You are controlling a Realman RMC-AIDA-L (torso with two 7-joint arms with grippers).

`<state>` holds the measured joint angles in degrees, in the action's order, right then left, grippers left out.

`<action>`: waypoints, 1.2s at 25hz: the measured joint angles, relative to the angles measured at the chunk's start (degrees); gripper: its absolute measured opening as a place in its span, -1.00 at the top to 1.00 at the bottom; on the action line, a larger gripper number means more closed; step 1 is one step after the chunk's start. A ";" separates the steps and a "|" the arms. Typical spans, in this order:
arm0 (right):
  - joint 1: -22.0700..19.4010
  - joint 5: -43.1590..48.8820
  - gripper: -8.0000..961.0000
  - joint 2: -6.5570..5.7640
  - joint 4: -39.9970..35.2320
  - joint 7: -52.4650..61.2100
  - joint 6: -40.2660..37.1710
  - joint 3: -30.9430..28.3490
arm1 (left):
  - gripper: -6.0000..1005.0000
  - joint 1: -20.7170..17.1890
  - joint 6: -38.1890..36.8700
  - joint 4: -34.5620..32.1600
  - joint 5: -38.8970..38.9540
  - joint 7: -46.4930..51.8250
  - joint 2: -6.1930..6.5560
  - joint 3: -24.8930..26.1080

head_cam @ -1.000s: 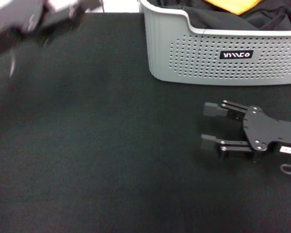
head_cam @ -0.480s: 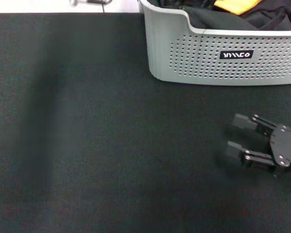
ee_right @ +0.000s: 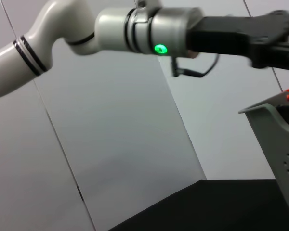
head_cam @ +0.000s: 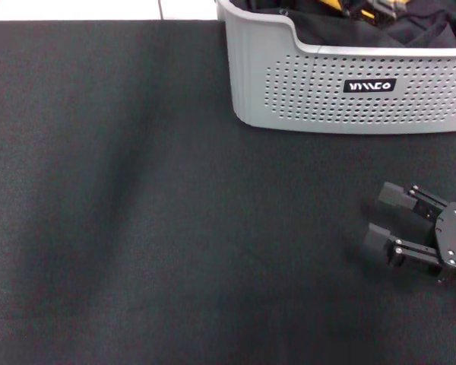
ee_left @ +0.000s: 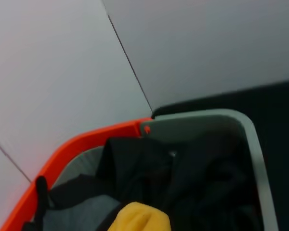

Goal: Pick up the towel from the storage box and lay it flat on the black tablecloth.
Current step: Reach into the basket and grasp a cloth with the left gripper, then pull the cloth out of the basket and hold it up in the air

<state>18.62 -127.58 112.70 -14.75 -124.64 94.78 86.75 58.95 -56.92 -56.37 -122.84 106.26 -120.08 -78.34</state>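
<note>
The black tablecloth (head_cam: 137,228) covered nearly the whole worktop in the head view — plain, finely textured, lying flat. At its far right edge stood the storage box (head_cam: 349,99), light grey with dotted perforated sides and a small black logo label (head_cam: 370,85) facing the robot. Inside the box sat a heap of smooth black garment fabric (ee_left: 192,178), folded over itself, and down among those folds showed the towel (ee_left: 139,219) — a yellow-orange lump in the left wrist view, only slivers of it at the top edge of the head view (head_cam: 330,4). The towel was in the box, not on the cloth. On the box, the left wrist view caught an orange rim (ee_left: 86,139) beside the grey one.

The left arm (ee_right: 149,31) reached out above the box, white and grey with a green light on it, seen from the right wrist camera; its gripper ran off the picture's edge, so I could not tell how its jaws stood. The right gripper (head_cam: 395,224) lay low over the tablecloth, near the robot's right side and in front of the box — its jaws spread apart, holding nothing.
</note>
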 joint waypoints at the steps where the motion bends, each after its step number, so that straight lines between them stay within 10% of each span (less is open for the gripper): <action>1: -0.01 0.01 -0.81 0.11 0.00 -0.05 -0.03 0.03 | -0.52 0.43 1.02 0.19 -0.91 0.74 -0.07 -1.17; 18: -0.67 1.00 -0.81 1.01 0.61 -0.25 0.22 0.13 | 0.16 2.04 8.85 3.61 -9.97 7.77 -0.07 -4.28; 30: -0.70 1.48 -0.81 1.04 1.33 -0.83 0.28 0.13 | 0.16 1.66 8.23 3.88 -10.39 8.23 -0.24 -6.43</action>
<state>17.92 -126.10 113.74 -13.43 -125.48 95.06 86.88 60.61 -48.69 -52.49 -133.23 114.49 -120.32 -84.77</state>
